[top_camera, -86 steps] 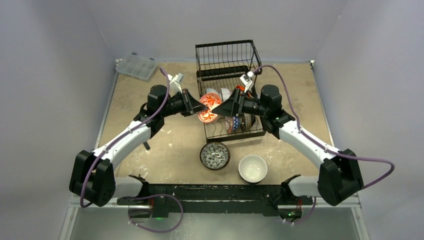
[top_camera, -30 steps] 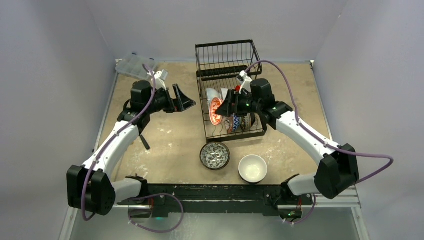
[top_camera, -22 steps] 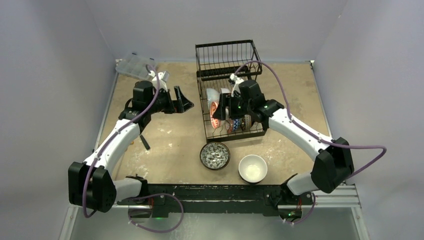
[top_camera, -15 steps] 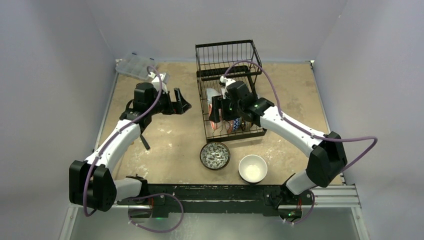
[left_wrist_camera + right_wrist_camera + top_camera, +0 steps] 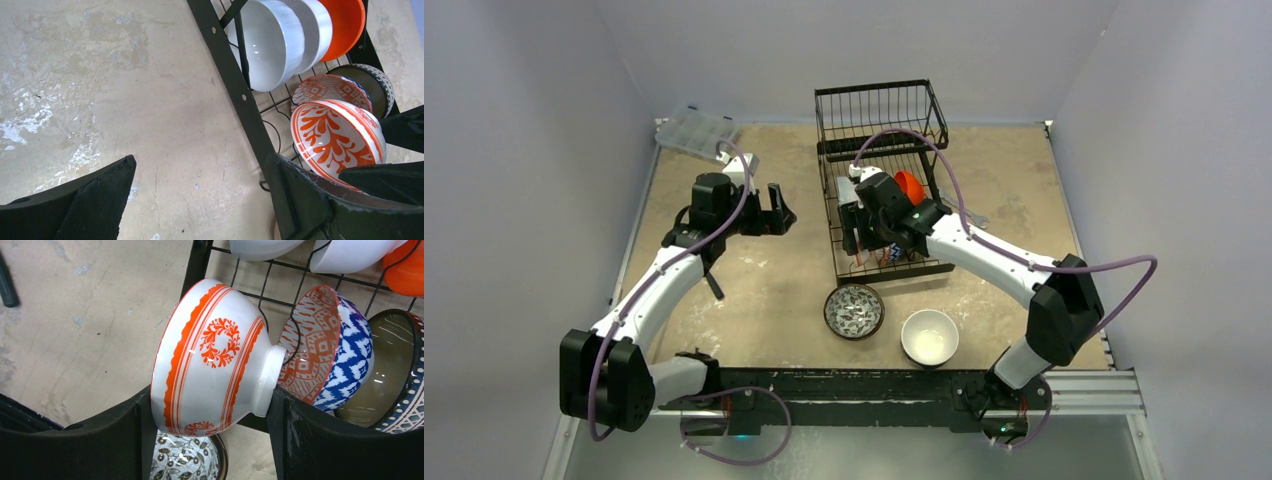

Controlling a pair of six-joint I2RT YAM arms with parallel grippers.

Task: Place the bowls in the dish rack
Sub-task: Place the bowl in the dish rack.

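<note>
Orange-on-white floral bowl (image 5: 215, 355) lies sideways between the fingers of the right tool (image 5: 209, 400), one pad on the rim side and the other against the foot. It is gripped, not released. It hangs at the left-front corner of the dish rack (image 5: 240, 90), just inside the side rail in the left wrist view, with its foot pointing at the blue zigzag bowl (image 5: 350, 355). The foot and that bowl's rim are very close; can't tell if they touch, or if the held bowl rests on the wires.

Left tool (image 5: 200, 165) is wide open and empty, hovering over bare tabletop (image 5: 125, 75) just beside the rack's left side.

Racked already: two white bowls (image 5: 270, 45), orange bowl (image 5: 345, 25), the zigzag one, and a dark bowl with dotted rim (image 5: 385, 370). Not loaded: leaf-patterned bowl (image 5: 854, 310) and plain white bowl (image 5: 929, 336), both on the tabletop in front of the rack.

Risks, my read:
- **Early release:** opening before the bowl seats between wires could let it roll or tip over the low rail. The leaf-patterned bowl shows right below that corner in the right wrist view, so ceramic would hit ceramic.
- **Pushing right:** this drives the foot into the zigzag bowl's rim, which could chip it or shift the leaning row.
- **Retreat:** the fingers are close to the rail, so a careless pull-back could snag wire and drag the rack.
- **Left tool:** it is near enough that a sideways swing could clip it.
</note>
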